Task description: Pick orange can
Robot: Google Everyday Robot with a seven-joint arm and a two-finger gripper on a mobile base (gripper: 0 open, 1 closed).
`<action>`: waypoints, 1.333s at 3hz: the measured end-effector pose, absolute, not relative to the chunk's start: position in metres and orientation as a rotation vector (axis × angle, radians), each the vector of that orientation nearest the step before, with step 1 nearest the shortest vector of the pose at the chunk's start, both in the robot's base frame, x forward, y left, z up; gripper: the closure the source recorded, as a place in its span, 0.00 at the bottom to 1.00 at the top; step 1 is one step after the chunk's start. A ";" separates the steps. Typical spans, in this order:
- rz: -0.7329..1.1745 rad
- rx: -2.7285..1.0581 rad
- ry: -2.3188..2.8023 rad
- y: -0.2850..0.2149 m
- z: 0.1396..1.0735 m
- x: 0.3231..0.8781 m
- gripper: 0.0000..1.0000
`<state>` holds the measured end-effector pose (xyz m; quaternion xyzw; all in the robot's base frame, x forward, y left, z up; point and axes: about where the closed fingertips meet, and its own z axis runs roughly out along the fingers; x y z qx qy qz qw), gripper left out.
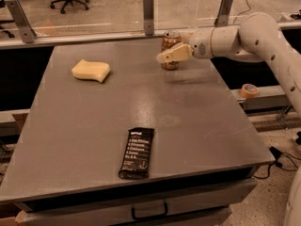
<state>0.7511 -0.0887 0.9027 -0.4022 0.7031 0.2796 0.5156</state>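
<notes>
the orange can (pixel 170 38) stands upright near the far edge of the table (pixel 197 112). the gripper (pixel 164 56) reaches in from the right, crossing its front (apart or clamped, i cannot tell) — sponge (pixel 91 70) well left.

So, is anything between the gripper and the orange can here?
Nothing visible. The gripper overlaps the small orange-copper metal can at the grey table's far edge; the pale yellow sponge and flat black snack wrapper lie well clear.

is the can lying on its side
No, the can stands upright near the table's far edge, with the end effector in front of it.
</notes>
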 end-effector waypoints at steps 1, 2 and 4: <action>0.689 -0.949 1.692 -0.076 0.893 0.757 0.38; 0.714 -0.937 1.665 -0.075 0.900 0.754 0.61; 0.997 -1.046 1.542 -0.022 0.942 0.665 1.00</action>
